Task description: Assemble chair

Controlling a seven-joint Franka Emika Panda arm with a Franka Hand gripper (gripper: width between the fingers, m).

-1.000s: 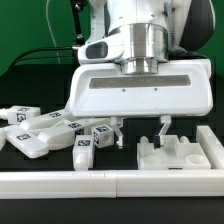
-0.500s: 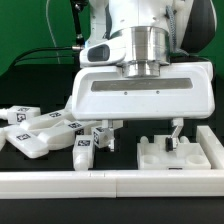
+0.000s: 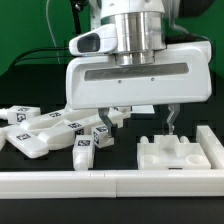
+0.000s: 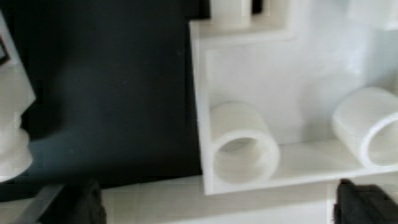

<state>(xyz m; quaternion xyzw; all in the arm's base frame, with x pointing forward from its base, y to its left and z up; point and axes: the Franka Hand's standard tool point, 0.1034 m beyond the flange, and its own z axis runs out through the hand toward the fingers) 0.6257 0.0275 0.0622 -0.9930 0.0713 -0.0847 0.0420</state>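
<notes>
The assembling of the chair is only beginning, as far as I can judge. The chunky white plastic seat block with slots in its top (image 3: 170,152) is standing alone on the exterior view's right. It is sitting in the corner of the long plain white border rail (image 3: 110,183), and no leg or bar is showing as joined to it. The loose white plastic legs and bars with black-and-white square tags (image 3: 45,130) are lying in a heap on the exterior view's left, on the black table top (image 3: 125,155), apart from the seat block. So almost all the joining is left to do.

The arm's two-finger gripper (image 3: 138,118) is hanging above the seat block with its jaws spread fully wide, and it is holding nothing. In the wrist view the dark fingertips (image 4: 80,205) are standing one left of the block and one within its width, without touching it.

From close, the seat block is looking smooth and thick, with two short round white stubs (image 4: 240,150) on its face. I cannot tell whether these are separate pieces.
</notes>
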